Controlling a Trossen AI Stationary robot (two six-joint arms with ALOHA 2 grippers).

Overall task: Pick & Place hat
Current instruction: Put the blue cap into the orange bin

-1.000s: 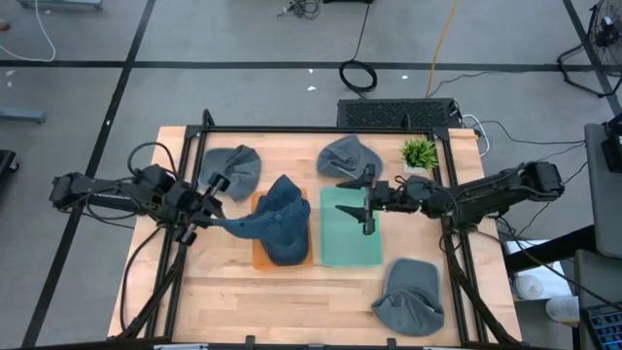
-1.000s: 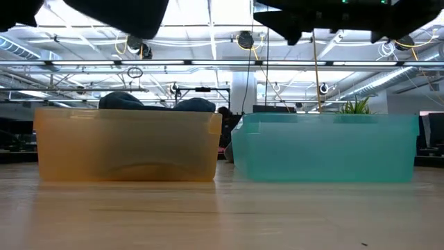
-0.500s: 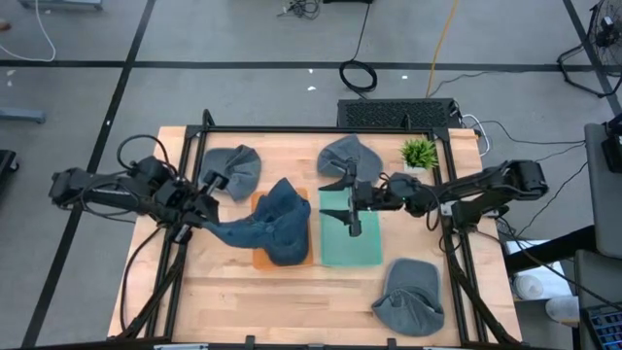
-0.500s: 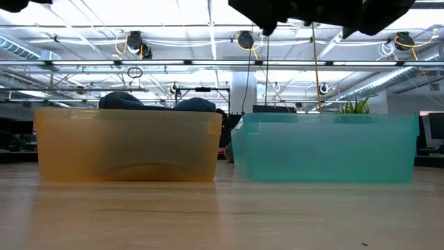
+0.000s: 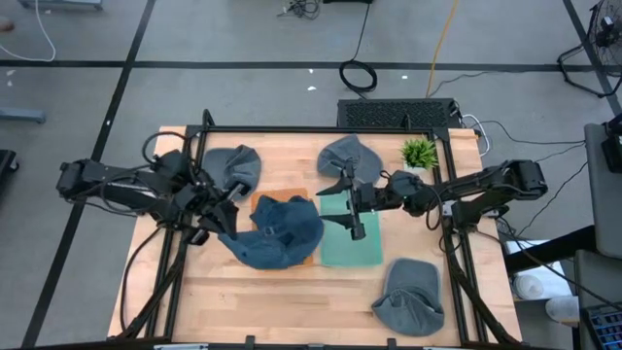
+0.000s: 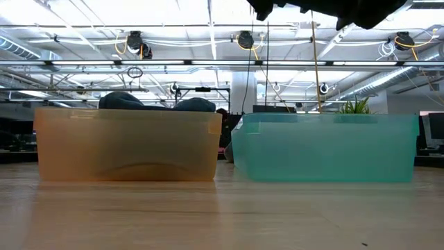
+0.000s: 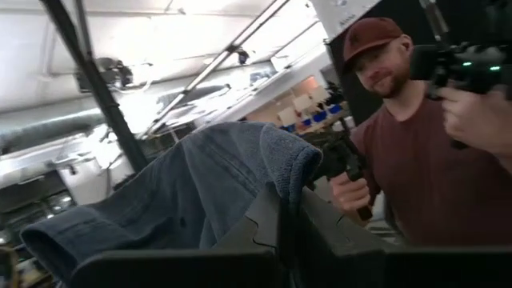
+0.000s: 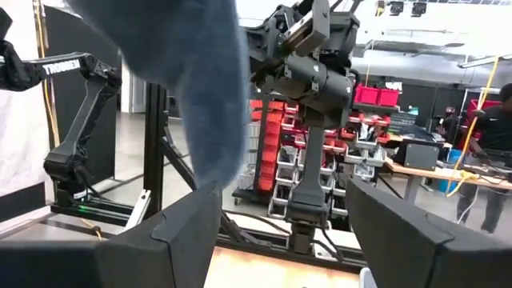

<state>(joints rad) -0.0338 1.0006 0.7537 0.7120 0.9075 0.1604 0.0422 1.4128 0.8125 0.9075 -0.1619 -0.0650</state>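
A blue denim hat [image 5: 277, 233] hangs from my left gripper [image 5: 222, 218] above the orange bin [image 5: 260, 202], covering most of it in the high view. In the left wrist view the hat [image 7: 200, 184] drapes over my shut fingers. My right gripper [image 5: 350, 206] is open and holds nothing, hovering over the teal bin [image 5: 335, 248] just right of the hat. Its wrist view shows the hat [image 8: 192, 80] hanging ahead of its spread fingers [image 8: 184, 232]. Dark cloth [image 6: 125, 101] shows above the orange bin's rim in the low view. My left gripper pinches the hat's edge [image 7: 280, 164] between its two shut fingers, coming level from the table's left side. The cloth folds over the fingertips, so how many layers it holds cannot be told. The hat is lifted clear and hangs slack beside and below the fingers.
Three grey hats lie on the table: far left [image 5: 233, 167], far middle [image 5: 350, 156], near right [image 5: 410, 297]. A small green plant [image 5: 419, 152] stands at the far right. A person in a red shirt [image 7: 424, 176] stands beyond the table, holding hand controls.
My left gripper has risen, leaving the low view, and moved right toward the orange bin, still shut on the hat. The hat has risen higher above the bin and now hangs spread over it. My right gripper has moved left over the teal bin, toward the hat.
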